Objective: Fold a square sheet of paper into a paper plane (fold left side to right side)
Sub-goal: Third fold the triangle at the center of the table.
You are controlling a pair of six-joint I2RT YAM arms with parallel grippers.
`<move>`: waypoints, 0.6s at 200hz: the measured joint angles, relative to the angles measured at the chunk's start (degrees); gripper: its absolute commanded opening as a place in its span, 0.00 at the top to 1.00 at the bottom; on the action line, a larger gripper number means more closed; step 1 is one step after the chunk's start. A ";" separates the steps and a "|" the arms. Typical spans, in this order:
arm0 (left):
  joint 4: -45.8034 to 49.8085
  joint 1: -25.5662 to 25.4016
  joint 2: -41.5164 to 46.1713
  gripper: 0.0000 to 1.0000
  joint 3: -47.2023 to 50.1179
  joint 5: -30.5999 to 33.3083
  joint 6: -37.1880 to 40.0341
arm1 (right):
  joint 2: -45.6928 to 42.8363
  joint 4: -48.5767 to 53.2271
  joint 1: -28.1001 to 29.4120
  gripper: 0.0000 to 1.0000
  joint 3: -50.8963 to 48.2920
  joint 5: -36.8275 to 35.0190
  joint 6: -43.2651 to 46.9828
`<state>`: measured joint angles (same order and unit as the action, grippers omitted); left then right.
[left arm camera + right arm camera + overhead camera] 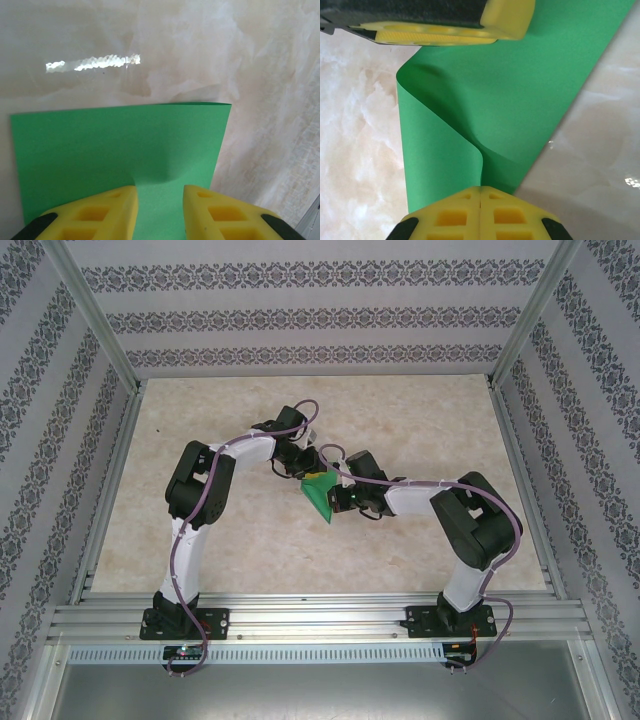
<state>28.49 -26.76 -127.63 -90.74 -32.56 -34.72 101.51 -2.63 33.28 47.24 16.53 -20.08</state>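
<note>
The green square sheet of paper (321, 497) lies mid-table between my two grippers, partly lifted and curled over. In the right wrist view the sheet (520, 90) bends into a loop, and my right gripper (480, 192) is shut on its raised edge. My left gripper (160, 205) is open, its yellow fingers (105, 210) apart over the flat part of the sheet (100, 150). One left finger (507, 17) shows at the top of the right wrist view, at the sheet's far edge. From above, the left gripper (306, 474) and right gripper (340, 498) meet at the paper.
The beige marbled table (420, 420) is walled by patterned panels and aluminium posts (95, 315). A metal rail (320, 615) runs along the near edge by the arm bases. Both arms reach inward to the centre.
</note>
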 measured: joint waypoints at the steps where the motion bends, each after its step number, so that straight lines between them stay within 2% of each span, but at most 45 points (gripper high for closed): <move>1: 0.00 0.00 0.00 0.67 0.00 0.00 0.00 | 0.00 0.00 -0.04 1.00 0.00 0.00 -0.02; 120: 0.00 0.00 0.00 0.67 0.00 0.00 0.00 | 0.74 -0.02 -0.44 1.00 0.00 0.00 -0.02</move>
<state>28.49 -26.76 -127.63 -90.74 -32.56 -34.72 102.26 -2.66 32.84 47.24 16.53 -20.10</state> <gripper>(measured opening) 0.332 0.048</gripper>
